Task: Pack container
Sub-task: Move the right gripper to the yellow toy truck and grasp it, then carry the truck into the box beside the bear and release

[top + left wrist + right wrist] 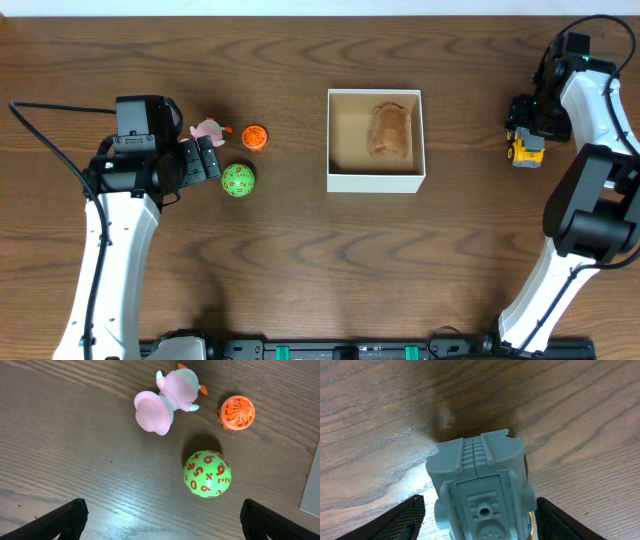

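Observation:
The container (375, 182), a square white-walled box with a tan inside, stands at the table's middle with a brown toy (390, 132) lying in it. My left gripper (208, 158) is open and empty, just left of a green ball with red numbers (238, 181), a pink toy (208, 130) and an orange ribbed ball (254, 136). The left wrist view shows the green ball (207, 473), the pink toy (162, 402) and the orange ball (236, 412) ahead of the spread fingers (162, 522). My right gripper (525, 130) is open, straddling a grey-and-yellow toy vehicle (527, 152) (480, 485) at the far right.
A corner of the container's white wall (314, 485) shows at the right edge of the left wrist view. The table is dark wood. A black cable (50, 110) runs along the left arm.

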Robot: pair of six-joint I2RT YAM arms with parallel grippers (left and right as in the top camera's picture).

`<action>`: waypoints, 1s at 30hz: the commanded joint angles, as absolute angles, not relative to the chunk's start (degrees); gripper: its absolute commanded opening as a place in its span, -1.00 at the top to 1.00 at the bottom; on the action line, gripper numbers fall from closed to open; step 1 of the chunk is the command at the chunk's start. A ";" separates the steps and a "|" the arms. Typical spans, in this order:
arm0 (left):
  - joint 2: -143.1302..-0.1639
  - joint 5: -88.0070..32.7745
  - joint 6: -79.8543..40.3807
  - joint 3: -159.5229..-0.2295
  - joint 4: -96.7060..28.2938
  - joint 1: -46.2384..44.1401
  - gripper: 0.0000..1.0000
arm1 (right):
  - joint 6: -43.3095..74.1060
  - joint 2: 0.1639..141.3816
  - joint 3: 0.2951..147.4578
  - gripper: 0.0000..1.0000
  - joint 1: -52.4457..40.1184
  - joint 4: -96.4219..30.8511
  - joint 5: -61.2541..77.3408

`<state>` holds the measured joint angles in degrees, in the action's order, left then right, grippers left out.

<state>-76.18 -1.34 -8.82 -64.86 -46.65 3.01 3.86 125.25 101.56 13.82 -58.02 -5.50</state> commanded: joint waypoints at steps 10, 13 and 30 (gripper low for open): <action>-76.53 -1.54 -8.88 -65.87 -46.94 3.31 -0.96 | 3.75 125.73 101.49 0.11 14.31 -58.72 -4.03; -76.53 -1.54 -8.88 -65.87 -46.94 3.31 -0.96 | 3.75 125.69 101.49 0.28 14.28 -59.18 -4.05; -76.53 -1.54 -8.88 -65.87 -46.94 3.31 -0.96 | 2.39 102.02 104.07 0.97 -0.05 -59.18 1.15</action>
